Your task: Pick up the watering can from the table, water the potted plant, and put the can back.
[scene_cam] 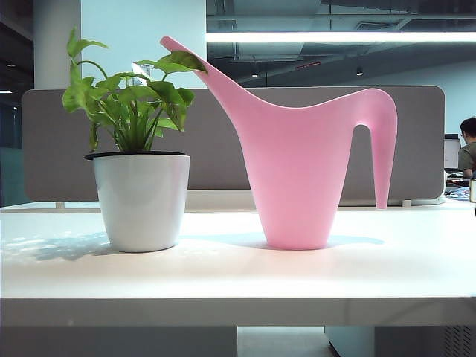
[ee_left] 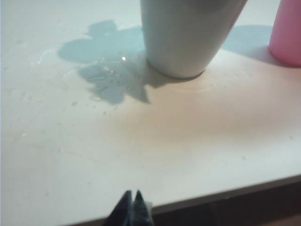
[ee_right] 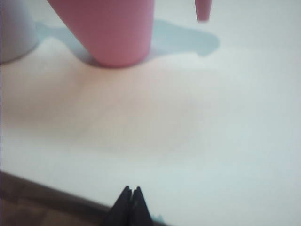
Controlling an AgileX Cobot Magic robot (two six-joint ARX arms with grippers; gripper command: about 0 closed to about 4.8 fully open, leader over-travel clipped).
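Note:
The pink watering can [scene_cam: 297, 160] stands upright on the white table [scene_cam: 238, 279], its spout reaching over the potted plant [scene_cam: 137, 160] on its left. Neither arm shows in the exterior view. In the left wrist view my left gripper [ee_left: 132, 194] is shut and empty at the table's front edge, well short of the white pot [ee_left: 181, 35]; the can's base [ee_left: 287, 33] shows beside it. In the right wrist view my right gripper [ee_right: 131, 189] is shut and empty near the front edge, away from the can's body [ee_right: 110, 30] and its handle tip [ee_right: 203, 10].
A grey partition panel [scene_cam: 52, 141] runs behind the table. Water drops and a faint wet ring [ee_left: 99, 77] lie on the tabletop beside the pot. A person [scene_cam: 467, 149] sits far off at the right.

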